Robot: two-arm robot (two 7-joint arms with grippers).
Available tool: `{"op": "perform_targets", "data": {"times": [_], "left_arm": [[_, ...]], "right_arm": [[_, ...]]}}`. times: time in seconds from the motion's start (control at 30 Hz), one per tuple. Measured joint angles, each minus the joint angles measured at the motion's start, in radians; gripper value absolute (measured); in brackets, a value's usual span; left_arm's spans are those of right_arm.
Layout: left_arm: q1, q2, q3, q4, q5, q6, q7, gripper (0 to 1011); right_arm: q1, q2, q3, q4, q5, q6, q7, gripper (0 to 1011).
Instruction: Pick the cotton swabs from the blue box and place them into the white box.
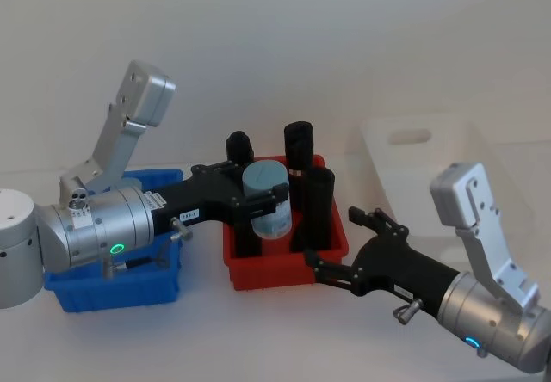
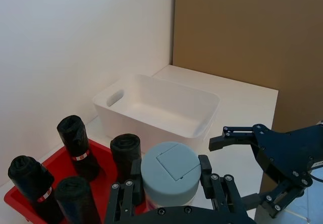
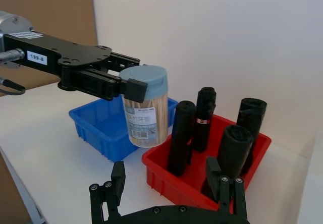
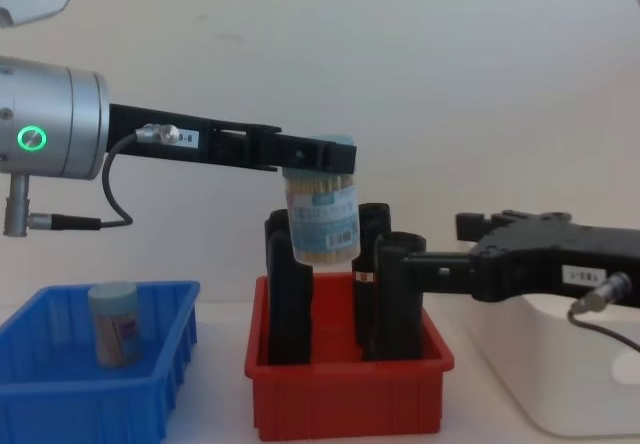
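Observation:
My left gripper (image 1: 258,194) is shut on a cotton swabs tub (image 1: 267,201), clear with a pale grey-blue lid, holding it by the lid in the air above the red bin (image 1: 274,276). From the chest the tub (image 4: 322,216) hangs upright over the black cylinders. A second tub (image 4: 113,322) stands in the blue box (image 4: 90,396), at the left. The white box (image 1: 430,154) sits at the far right, and its inside (image 2: 161,109) holds nothing. My right gripper (image 1: 340,243) stands open low beside the red bin's right side, between it and the white box.
Several tall black cylinders (image 1: 300,150) stand upright in the red bin, right under and around the held tub. A wall runs close behind the boxes. A brown panel (image 2: 252,32) stands beyond the table's right end.

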Motion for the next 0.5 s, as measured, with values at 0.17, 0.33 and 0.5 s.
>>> {"op": "perform_targets", "data": {"times": [0.17,0.33,0.5], "left_arm": [[0.000,0.000,0.000,0.000,0.000,0.000,-0.001,670],[0.000,0.000,0.000,0.000,0.000,0.000,-0.001,671],[0.000,0.000,0.000,0.000,0.000,0.000,-0.001,671]], "right_arm": [[0.028,-0.011,-0.008,0.013,-0.006,0.023,0.045,1001],[0.052,-0.023,-0.014,0.030,-0.012,0.036,0.071,1001],[0.074,-0.035,-0.020,0.050,-0.019,0.040,0.082,1001]]}}
